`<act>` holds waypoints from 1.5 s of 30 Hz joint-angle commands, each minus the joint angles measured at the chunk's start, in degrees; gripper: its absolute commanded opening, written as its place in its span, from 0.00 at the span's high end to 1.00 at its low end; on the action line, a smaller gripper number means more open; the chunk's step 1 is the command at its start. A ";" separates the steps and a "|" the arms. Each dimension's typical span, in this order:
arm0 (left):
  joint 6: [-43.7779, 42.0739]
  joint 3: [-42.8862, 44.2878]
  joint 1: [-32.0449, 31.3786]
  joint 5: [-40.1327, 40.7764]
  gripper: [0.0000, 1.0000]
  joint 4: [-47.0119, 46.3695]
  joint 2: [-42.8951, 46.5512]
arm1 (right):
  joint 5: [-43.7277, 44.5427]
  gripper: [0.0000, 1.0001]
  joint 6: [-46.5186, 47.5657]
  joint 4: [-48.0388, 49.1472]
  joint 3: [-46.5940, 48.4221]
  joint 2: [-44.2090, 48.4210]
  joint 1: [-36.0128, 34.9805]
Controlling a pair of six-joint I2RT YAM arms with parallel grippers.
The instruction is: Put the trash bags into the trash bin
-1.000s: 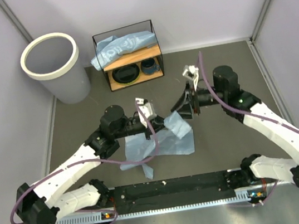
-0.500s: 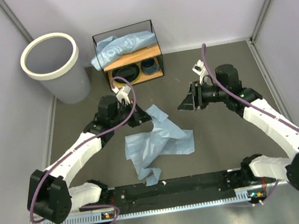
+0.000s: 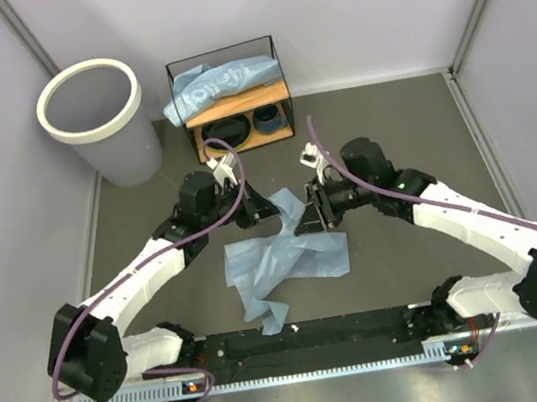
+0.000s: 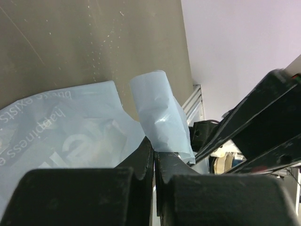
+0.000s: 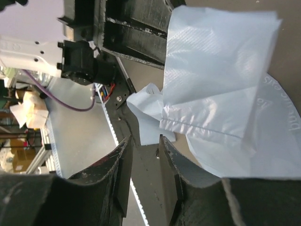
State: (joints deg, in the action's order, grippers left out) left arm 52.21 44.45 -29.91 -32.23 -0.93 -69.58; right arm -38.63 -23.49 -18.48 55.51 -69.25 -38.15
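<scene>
Tabletop (image 3: pixel 410 129), right tool (image 3: pixel 305 223) now beside bag (image 3: pixel 293 260)

Crumpled blue trash bag (image 3: pixel 287 257) (white-lettered) centre; trash bin (image 3: pixel 100 120) upright, far-left

Table (image 3: pixel 388 122): dark grey-brown surface, walled on three sides.

Far left corner: trash bin (image 3: pixel 130 151), upright, whitish-grey wall, thick white ring rim.

Far centre: black-wire-framed wooden shelf (image 3: pixel 268 93), standing just right of the bin, apart from it. Upper board carries a second trash bag (image 3: pixel 211 86), light blue with white lettering. Lower board carries a dark bowl (image 3: pixel 225 134) and a dark cup (image 3: pixel 267 118), side by side.

Centre: crumpled trash bag (image 3: pixel 282 260), light blue, spread loosely on the surface.

Near edge: black mounting rail (image 3: pixel 309 334).
</scene>
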 commanded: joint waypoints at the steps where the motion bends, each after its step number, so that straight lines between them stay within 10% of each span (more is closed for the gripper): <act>1: 1.94 1.17 -0.32 -1.70 1.00 -5.31 1.46 | 1.36 0.69 2.82 1.78 3.55 -3.51 -1.84; 15: 0.53 -1.12 -1.38 -3.54 1.00 -7.95 3.57 | 3.67 0.59 7.15 2.84 22.71 -20.22 5.80; 23: -0.53 -3.05 -1.20 -3.89 1.00 -10.49 4.54 | -8.38 0.27 4.59 2.75 11.23 -5.55 6.42; 33: -0.70 -1.65 -1.29 -6.53 1.00 -12.96 3.05 | -3.03 0.18 7.84 0.73 9.97 -7.73 2.65; 39: -0.62 -1.55 -1.38 -6.88 1.00 -13.22 2.87 | 1.01 0.33 10.21 0.55 10.06 -9.41 0.36; 45: -0.96 -1.64 -1.64 -7.32 1.00 -12.88 2.96 | 2.95 0.84 11.35 0.38 10.33 -9.24 0.45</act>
State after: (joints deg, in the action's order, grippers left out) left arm 51.75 41.50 -31.09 -37.45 -10.26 -67.35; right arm -39.33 -14.57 -18.85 64.86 -79.15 -37.41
